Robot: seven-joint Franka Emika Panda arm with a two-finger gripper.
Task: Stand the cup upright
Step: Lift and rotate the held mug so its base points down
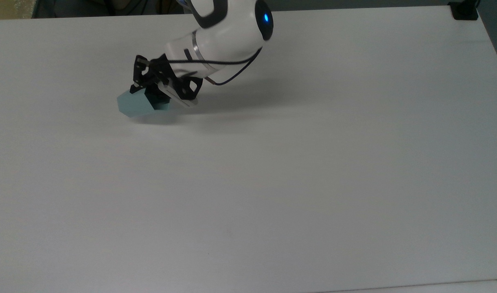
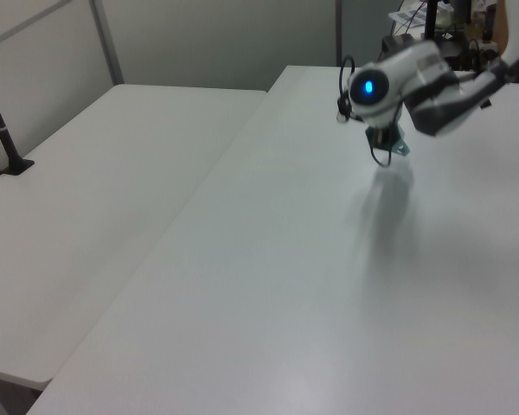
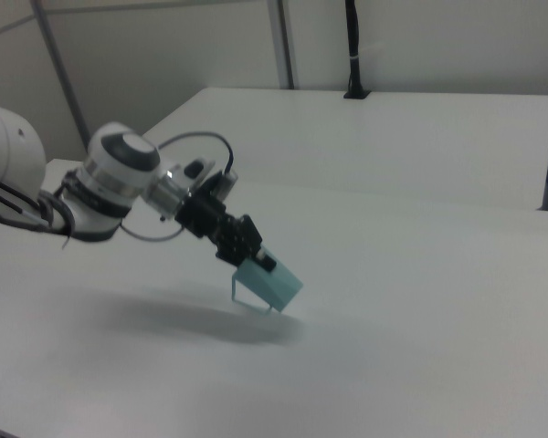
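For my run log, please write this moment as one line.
phase: tilting up | gripper: shut on cup | cup: tilted, base end low over table | upright: not yet

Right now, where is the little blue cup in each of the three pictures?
Top view: the cup is in the upper left part, tilted, at the tip of the tool.
Left view: a small teal bit of it peeks out below the arm, upper right.
Right view: it is near the middle, tilted, base toward the right view's lower right.
Shared landmark: the arm's blue light shows in the top and left views.

Table (image 1: 313, 183) bare all round cup (image 1: 134, 105); nothing blocks.
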